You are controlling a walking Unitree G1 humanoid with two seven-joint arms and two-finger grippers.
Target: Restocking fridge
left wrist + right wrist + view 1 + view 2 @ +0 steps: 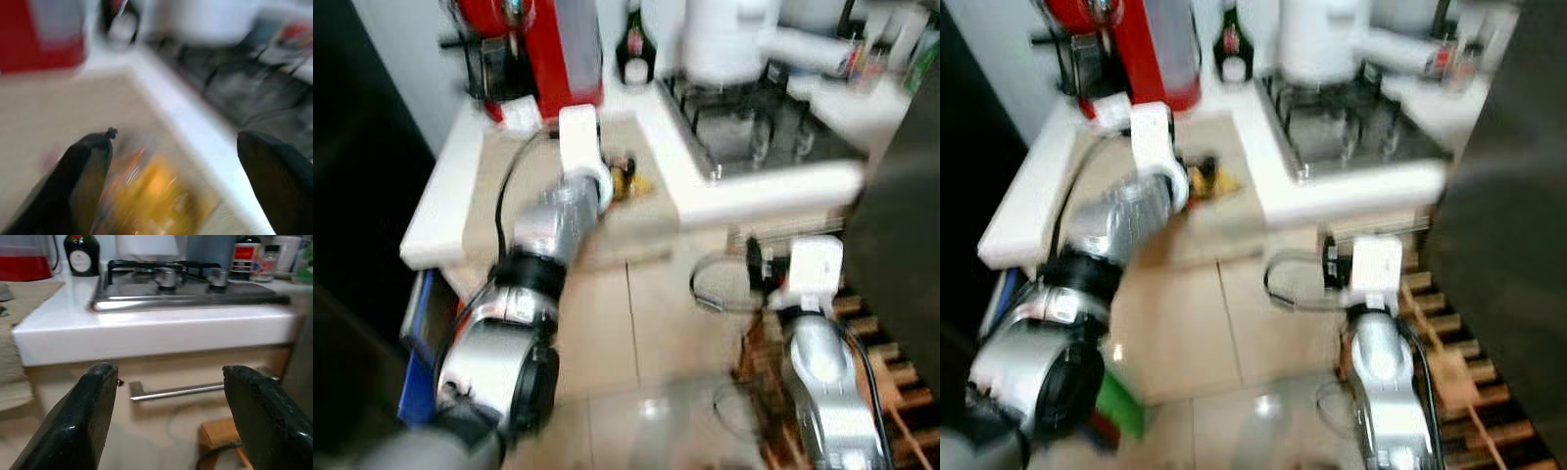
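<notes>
A yellow-orange packet in clear wrap (631, 181) lies on the beige mat (529, 176) on the white counter. My left arm reaches out over the mat toward it. In the left wrist view the packet (156, 196) sits blurred between and just beyond the spread black fingers (83, 171), so my left gripper (181, 186) is open. My right gripper (171, 411) hangs low in front of the counter edge (146, 338), open and holding nothing, with a drawer handle (181, 390) ahead of it.
A red appliance (533, 49) stands at the back of the counter, with a dark bottle (633, 44) beside it. A gas hob (754, 127) carries a white kettle (724, 39). A wooden rack (881, 382) sits on the tiled floor at right. A dark panel (901, 225) rises far right.
</notes>
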